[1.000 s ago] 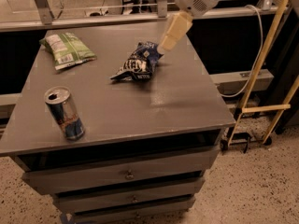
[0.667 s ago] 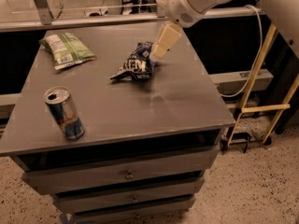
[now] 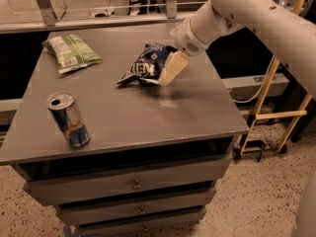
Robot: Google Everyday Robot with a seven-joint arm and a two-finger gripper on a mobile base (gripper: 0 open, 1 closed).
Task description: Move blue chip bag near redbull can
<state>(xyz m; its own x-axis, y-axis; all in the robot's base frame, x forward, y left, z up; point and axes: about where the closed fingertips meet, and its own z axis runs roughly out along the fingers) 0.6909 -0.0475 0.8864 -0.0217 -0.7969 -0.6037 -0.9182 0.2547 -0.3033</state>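
The blue chip bag [image 3: 144, 65], crinkled navy foil with white lettering, lies near the middle back of the grey tabletop [image 3: 128, 107]. The redbull can [image 3: 68, 119] stands upright at the front left of the table, well apart from the bag. My gripper [image 3: 170, 69] hangs from the white arm coming in from the upper right. Its cream-coloured fingers [image 3: 173, 68] point down at the right end of the bag, touching or just beside it.
A green-and-white chip bag [image 3: 70, 52] lies at the back left corner. The table is a drawer cabinet [image 3: 133, 184] with handles in front. A yellow frame [image 3: 276, 112] and cables stand on the floor at the right. A railing runs behind the table.
The arm has moved down, lowering the gripper towards the right end of the blue chip bag. The bag and can have not moved.
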